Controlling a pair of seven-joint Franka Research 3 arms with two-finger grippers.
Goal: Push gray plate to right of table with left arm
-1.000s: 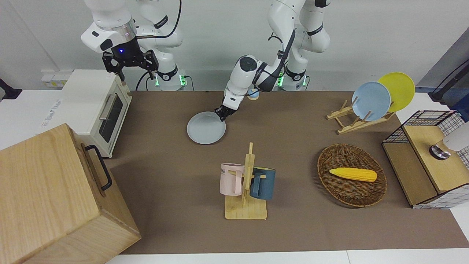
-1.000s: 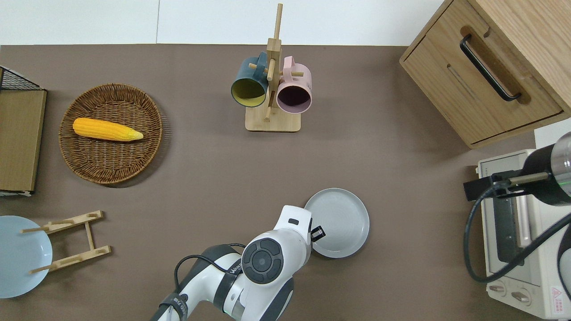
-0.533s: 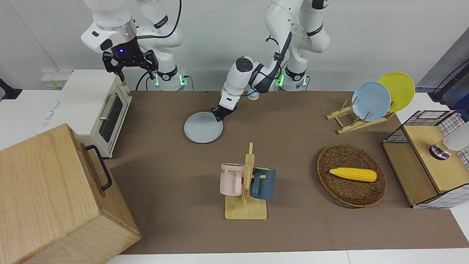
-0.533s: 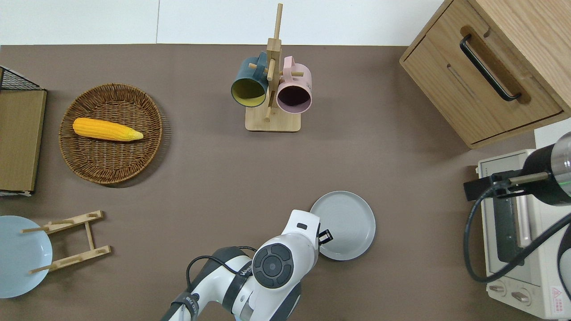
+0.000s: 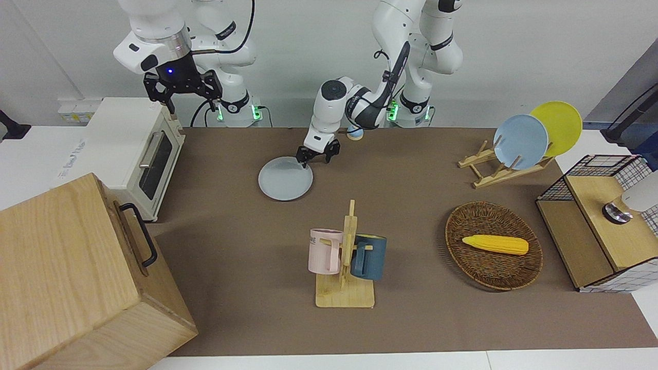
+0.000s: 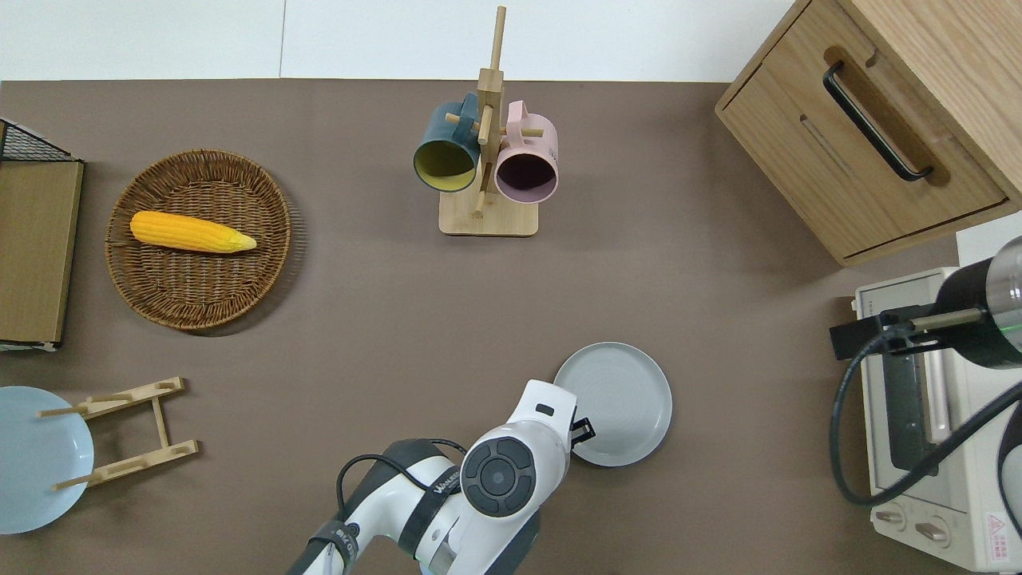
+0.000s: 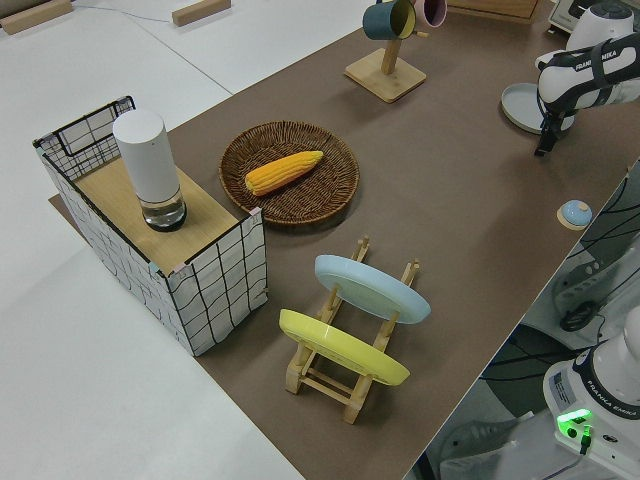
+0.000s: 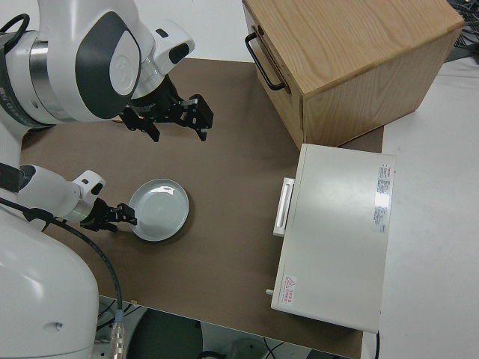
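The gray plate (image 5: pixel 285 179) lies flat on the brown table (image 5: pixel 231 231), nearer to the robots than the mug rack and toward the right arm's end; it also shows in the overhead view (image 6: pixel 613 403) and the right side view (image 8: pixel 159 209). My left gripper (image 5: pixel 316 156) is open and empty, at the plate's rim on the side toward the left arm's end, one fingertip close by the rim. In the overhead view the left gripper (image 6: pixel 581 427) is mostly hidden under the wrist. My right gripper (image 5: pixel 182 95) is open and parked.
A mug rack (image 5: pixel 345 257) with a pink and a blue mug stands mid-table. A toaster oven (image 5: pixel 128 149) and a wooden cabinet (image 5: pixel 67 272) fill the right arm's end. A wicker basket (image 5: pixel 452 241) with corn, a plate rack (image 5: pixel 493 172) and a wire crate (image 5: pixel 601 221) are at the left arm's end.
The plate slid a little toward the right arm's end, then stopped. The left gripper turned, drew back from the rim and its fingers spread apart. The right arm has not moved.
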